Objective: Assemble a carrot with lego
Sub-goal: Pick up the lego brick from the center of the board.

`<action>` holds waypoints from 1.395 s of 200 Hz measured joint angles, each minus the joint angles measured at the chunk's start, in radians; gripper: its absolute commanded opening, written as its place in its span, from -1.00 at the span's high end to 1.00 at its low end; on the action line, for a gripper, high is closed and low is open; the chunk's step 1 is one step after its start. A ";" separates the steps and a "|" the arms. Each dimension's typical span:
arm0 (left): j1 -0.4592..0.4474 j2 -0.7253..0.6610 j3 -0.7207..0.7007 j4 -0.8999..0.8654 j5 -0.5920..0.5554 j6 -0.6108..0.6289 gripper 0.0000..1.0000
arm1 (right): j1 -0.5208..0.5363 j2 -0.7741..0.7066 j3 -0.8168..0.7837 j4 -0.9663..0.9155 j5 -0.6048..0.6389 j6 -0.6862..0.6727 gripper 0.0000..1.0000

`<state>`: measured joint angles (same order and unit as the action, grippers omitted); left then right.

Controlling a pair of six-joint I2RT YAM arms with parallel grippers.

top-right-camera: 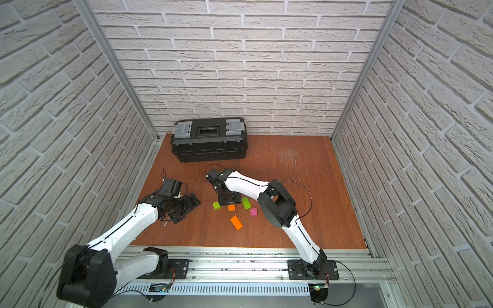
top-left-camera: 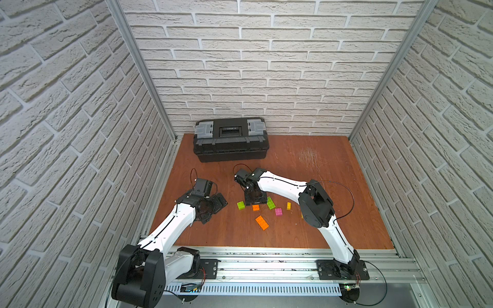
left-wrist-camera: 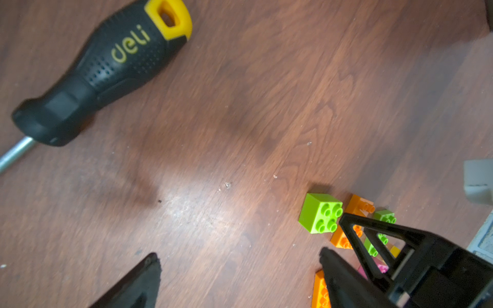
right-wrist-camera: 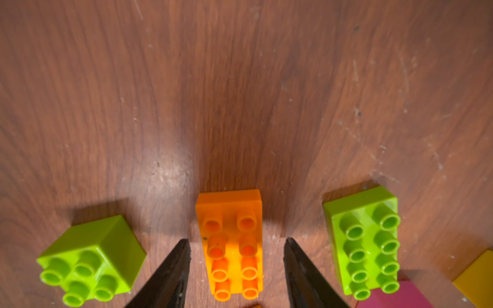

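Lego [top-left-camera: 262,222] looks light, rigid, probably slick; pinch the long sides of the orange brick [right-wrist-camera: 230,245]. Your right gripper [right-wrist-camera: 237,241] straddles it unclosed; left gripper [left-wrist-camera: 240,254] gapes empty.

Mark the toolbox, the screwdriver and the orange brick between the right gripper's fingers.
toolbox [top-left-camera: 230,152]: in a top view, on its front wall.
screwdriver [left-wrist-camera: 106,72]: left wrist view, on the black handle.
orange brick [right-wrist-camera: 232,245]: right wrist view, on its studded top.
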<state>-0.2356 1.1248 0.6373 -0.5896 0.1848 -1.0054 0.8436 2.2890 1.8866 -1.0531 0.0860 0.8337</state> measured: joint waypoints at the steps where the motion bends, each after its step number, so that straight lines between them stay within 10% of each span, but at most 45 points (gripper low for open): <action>1: 0.000 0.000 0.000 0.000 0.000 0.000 -0.91 | 0.000 0.000 0.000 0.000 0.000 0.000 -0.09; 95: 0.000 0.018 0.000 0.019 0.011 -0.002 -0.90 | 0.000 0.006 0.013 -0.013 0.000 -0.003 0.35; 173: -0.009 0.103 0.023 0.043 0.028 -0.013 -0.89 | 0.000 0.006 -0.007 -0.011 -0.004 -0.003 0.02; 279: -0.031 0.175 0.047 0.093 0.066 -0.021 -0.49 | -0.008 -0.008 -0.037 0.013 -0.010 -0.004 0.50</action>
<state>-0.2668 1.2995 0.6842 -0.4961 0.2504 -1.0260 0.8356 2.2814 1.8500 -1.0397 0.0765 0.8295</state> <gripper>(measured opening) 0.767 0.335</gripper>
